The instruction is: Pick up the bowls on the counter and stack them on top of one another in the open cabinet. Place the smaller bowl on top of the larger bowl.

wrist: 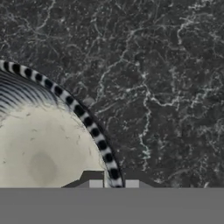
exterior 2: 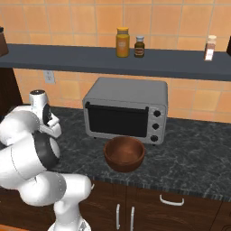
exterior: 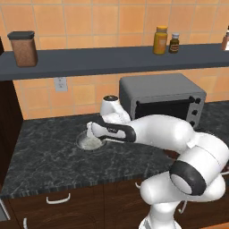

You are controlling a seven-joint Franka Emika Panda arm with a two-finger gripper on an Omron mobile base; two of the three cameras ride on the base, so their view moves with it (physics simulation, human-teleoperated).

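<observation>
The gripper (wrist: 110,183) hangs low over the small bowl (exterior: 88,141), pointing straight down at the counter (exterior: 49,152). In the hand view its two fingertips (wrist: 96,183) stand on either side of the bowl's rim, one inside the bowl and one outside, with the beaded edge running between them. They are spread apart with a gap between them, and whether they touch the rim cannot be told.

The small bowl sits on the counter toward its left part, in front of a wall socket (exterior: 60,83). In the left base view the hand covers its right edge. Seen from the hand, its inside is pale and cloudy with fine ridges near the edge.

The white arm (exterior: 165,134) reaches from the lower right of the left base view across the counter to the bowl.

The large brown bowl (exterior 2: 124,154) stands upright on the counter near its front edge, just in front of the grey microwave (exterior 2: 126,110) and well apart from the small bowl.

Above, the long grey shelf (exterior 2: 113,58) runs along the orange tiled wall (exterior 2: 67,20). On it stand a jar with a black lid (exterior: 23,48) at the left, a yellow bottle (exterior 2: 122,42) with a small dark bottle (exterior 2: 139,46) just beside it, and a pale bottle (exterior 2: 209,48) further right.

Below the counter are dark wood doors with white handles (exterior 2: 171,201).
</observation>
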